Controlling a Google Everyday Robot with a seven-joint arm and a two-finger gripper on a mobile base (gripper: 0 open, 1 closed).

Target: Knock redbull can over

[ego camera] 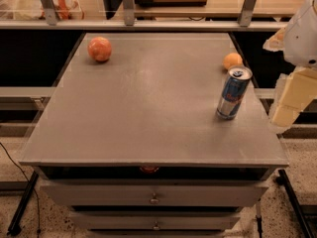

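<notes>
Upright near the right edge of the counter, can, probably light, stiff, slick, best shoved high on its side; just off that edge, gripper, open; beyond, orange; far-left corner, fruit.

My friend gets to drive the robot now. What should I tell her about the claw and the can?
Claw: by the table's right side, to the right of the redbull can, not touching it.
Redbull can: standing upright near the right edge of the table, in front of a small orange fruit. A reddish fruit sits at the far left.
Done: nothing yet; the can is not knocked over.
Left: move the claw sideways into the can, likely near its top, until it tips.
</notes>
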